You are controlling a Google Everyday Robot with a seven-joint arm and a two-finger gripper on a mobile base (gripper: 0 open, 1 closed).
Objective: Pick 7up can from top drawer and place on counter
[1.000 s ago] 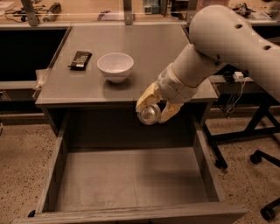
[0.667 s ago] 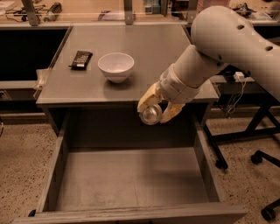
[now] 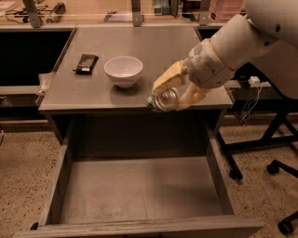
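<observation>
7up can (image 3: 163, 101) was held in the gripper (image 3: 166, 98), just right of the white bowl (image 3: 123, 70) and nearer the front, at the front edge of the counter (image 3: 153, 46). I could not tell whether the can touched the counter. The two tan fingers (image 3: 170, 76) were closed around the can, one above it and one to its right, and its silvery end faced me.

Surroundings, all taken from the white bowl:
- The bowl stood upright on the counter, near the can but apart from it.
- A dark flat bar (image 3: 86, 62) lay on the counter to the bowl's left, well apart from it.
- The top drawer (image 3: 139, 228) stood pulled out below and in front of the bowl, its grey floor in full view.
- The white arm (image 3: 233, 44) came in from the bowl's right, crossing the counter's right front corner.
- A black chair base on castors (image 3: 284, 195) stood on the speckled floor far to the bowl's right, beside the drawer.
- A pale desk with clutter (image 3: 56, 11) ran behind the bowl, past the counter's back edge.

Writing: none readable on the can or the bar.
</observation>
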